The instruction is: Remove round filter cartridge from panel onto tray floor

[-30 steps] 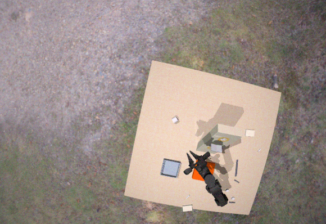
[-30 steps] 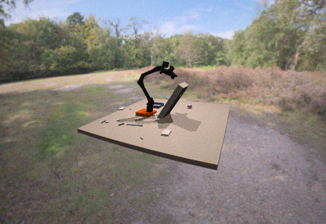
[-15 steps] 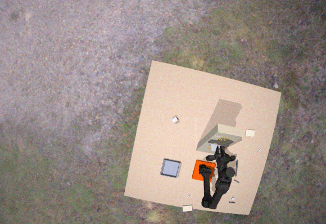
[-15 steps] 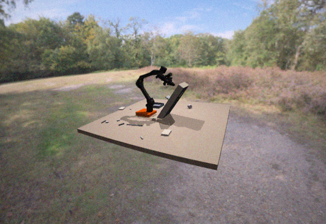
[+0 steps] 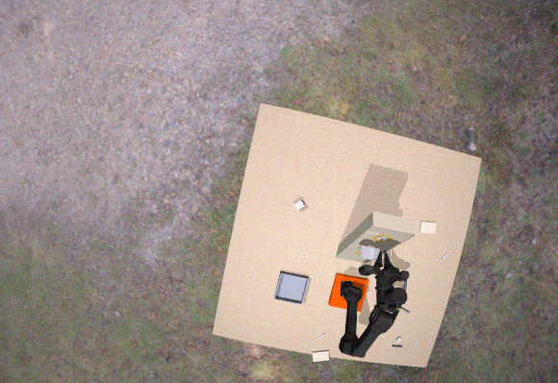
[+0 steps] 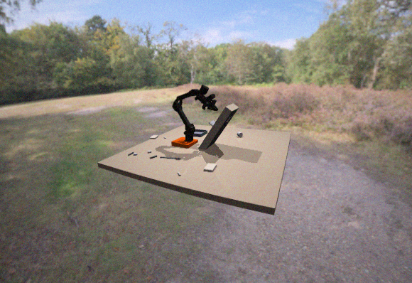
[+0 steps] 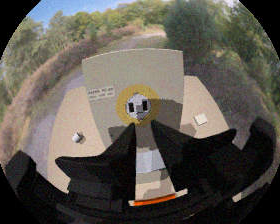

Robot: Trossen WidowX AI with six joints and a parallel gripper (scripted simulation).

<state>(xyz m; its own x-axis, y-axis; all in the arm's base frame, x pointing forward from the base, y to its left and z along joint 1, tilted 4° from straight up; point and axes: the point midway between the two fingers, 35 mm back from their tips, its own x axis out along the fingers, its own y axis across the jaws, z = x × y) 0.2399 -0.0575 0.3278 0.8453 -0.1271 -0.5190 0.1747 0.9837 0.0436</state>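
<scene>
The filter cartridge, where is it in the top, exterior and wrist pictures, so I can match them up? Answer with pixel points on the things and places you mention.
Top: the cartridge [image 5: 383, 239] [image 7: 138, 106] is right of centre and below the middle, in its yellow ring [image 5: 376, 240] [image 7: 122, 106], partly shadowed.
Exterior: not visible; the panel [image 5: 393, 225] [image 6: 219, 126] [image 7: 111, 70] shows its edge and back.
Wrist: near the centre, inside the yellow ring.
Shared landmark: the panel.

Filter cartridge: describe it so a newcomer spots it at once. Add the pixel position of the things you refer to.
Find the slanted beige service panel [image 5: 401, 234] [image 6: 219, 128] [image 7: 108, 67] on the table. On its face, look inside the yellow ring [image 5: 376, 239] [image 7: 122, 107]. The filter cartridge [image 7: 138, 105] is the round grey piece there, told apart from the rectangular printed label [image 7: 101, 93] by two dark slots on its own face.
</scene>
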